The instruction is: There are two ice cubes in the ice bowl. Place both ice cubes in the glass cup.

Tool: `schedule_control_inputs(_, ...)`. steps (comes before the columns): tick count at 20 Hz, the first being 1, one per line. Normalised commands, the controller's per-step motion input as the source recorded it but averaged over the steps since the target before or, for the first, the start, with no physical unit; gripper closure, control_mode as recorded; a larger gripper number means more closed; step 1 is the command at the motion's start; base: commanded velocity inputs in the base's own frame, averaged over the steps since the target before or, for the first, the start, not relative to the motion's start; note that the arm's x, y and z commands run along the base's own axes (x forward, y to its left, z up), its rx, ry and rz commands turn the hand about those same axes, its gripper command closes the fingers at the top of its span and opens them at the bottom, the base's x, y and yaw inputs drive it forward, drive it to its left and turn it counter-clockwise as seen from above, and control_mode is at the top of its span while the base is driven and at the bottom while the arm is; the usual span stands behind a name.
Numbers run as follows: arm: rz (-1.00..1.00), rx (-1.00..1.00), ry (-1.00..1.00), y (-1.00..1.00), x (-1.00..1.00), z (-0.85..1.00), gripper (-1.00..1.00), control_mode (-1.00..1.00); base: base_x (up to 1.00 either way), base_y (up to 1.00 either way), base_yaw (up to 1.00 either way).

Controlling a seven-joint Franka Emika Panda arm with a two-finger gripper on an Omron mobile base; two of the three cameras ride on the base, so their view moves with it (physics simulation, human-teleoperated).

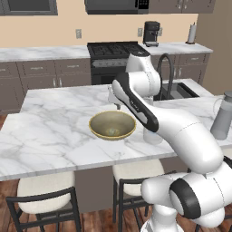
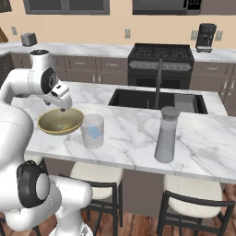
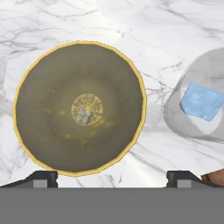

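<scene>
The golden-tan ice bowl (image 3: 48, 96) sits on the marble island, directly under my hand. One small pale ice cube (image 3: 83, 115) lies at the bowl's centre. To its right stands the clear glass cup (image 3: 205, 127) with another pale-blue ice cube (image 3: 201, 101) inside it. My gripper (image 3: 111, 179) hangs open above the bowl, nothing between its fingers. From the base, the gripper (image 2: 63, 109) hovers over the bowl's (image 2: 55, 128) far rim, and the cup (image 2: 92, 130) stands just right of the bowl. The arm partly hides the cup (image 1: 152, 137) beside the bowl (image 1: 102, 121).
A tall grey jug (image 2: 166, 134) stands on the island to the right of the cup. The sink (image 2: 138, 99) with a dark faucet (image 2: 159, 83) lies behind. Stools (image 2: 94, 173) are tucked under the island's near edge.
</scene>
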Motion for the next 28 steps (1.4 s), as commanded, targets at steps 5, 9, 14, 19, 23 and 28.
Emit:
schedule_control_inputs(5, 0.0, 0.06, 0.0, 0.13, 0.0, -0.16, -1.0, -1.0, 0.0, 0.0, 0.0)
schedule_control_inputs(9, 0.0, 0.05, 0.0, 0.23, 0.14, -0.26, -1.0, -1.0, 0.0, 0.0, 0.0)
schedule_control_inputs(14, 0.0, 0.0, 0.0, 0.22, 0.22, -0.33, -1.0, -1.0, 0.0, 0.0, 0.0)
schedule_control_inputs(19, 0.0, 0.0, 0.06, 0.06, 0.35, -0.47, -1.0, -1.0, 0.0, 0.0, 0.0)
schedule_control_inputs(23, 0.0, 0.0, 0.07, 0.0, 0.35, -0.55, -1.0, -1.0, 0.0, 0.0, 0.0)
schedule_control_inputs(28, 0.0, 0.0, 0.05, 0.09, 0.21, -0.36, -1.0, -1.0, 0.0, 0.0, 0.0)
